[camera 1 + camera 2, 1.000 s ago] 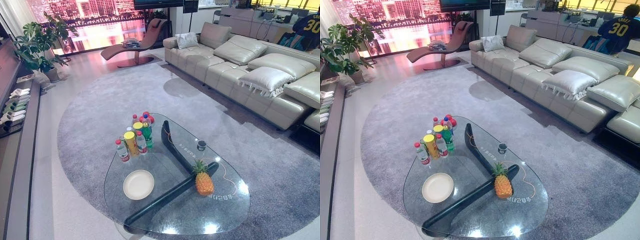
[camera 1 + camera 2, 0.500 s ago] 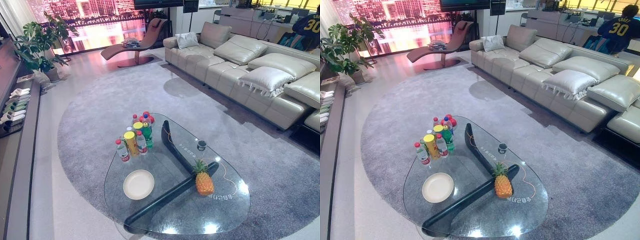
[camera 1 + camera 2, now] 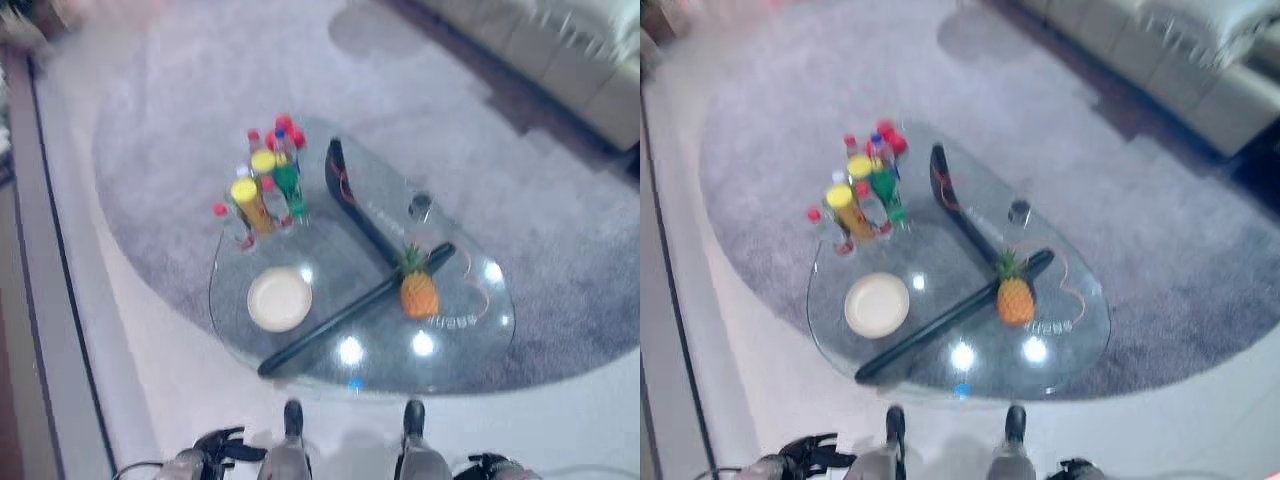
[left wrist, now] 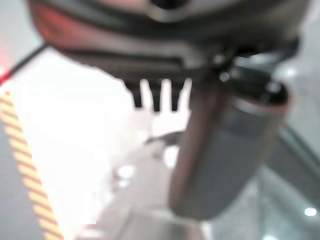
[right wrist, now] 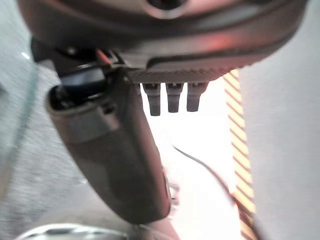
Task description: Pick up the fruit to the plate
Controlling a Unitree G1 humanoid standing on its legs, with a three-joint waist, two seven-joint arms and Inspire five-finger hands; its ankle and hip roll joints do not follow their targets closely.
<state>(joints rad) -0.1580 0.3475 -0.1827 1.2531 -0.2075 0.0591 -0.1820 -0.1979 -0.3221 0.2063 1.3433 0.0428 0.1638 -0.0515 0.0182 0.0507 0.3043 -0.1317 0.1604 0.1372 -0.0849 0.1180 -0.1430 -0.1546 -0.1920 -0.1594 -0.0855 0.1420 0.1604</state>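
An orange pineapple [image 3: 419, 293] with a green crown lies on its side on the right part of the oval glass table [image 3: 380, 355]. A round white plate [image 3: 279, 300] lies bare on the table's left part, across the dark base bar from the fruit. My left hand [image 3: 225, 445] hangs low at the lower left, well short of the table. My right hand [image 3: 490, 466] hangs at the lower right. In the wrist views the left hand [image 4: 165, 30] and the right hand [image 5: 165, 35] each have straight fingers and hold nothing.
A cluster of bottles and a yellow can [image 3: 262, 190] stands behind the plate. A small dark cup [image 3: 420, 206] sits behind the pineapple. The table rests on a grey rug [image 3: 170, 120]; a pale sofa [image 3: 560, 60] runs along the far right.
The whole picture has shifted: the camera now looks steeply down at the table. Pineapple, plate and bottles are as before. Both hands now show at the lower edge.
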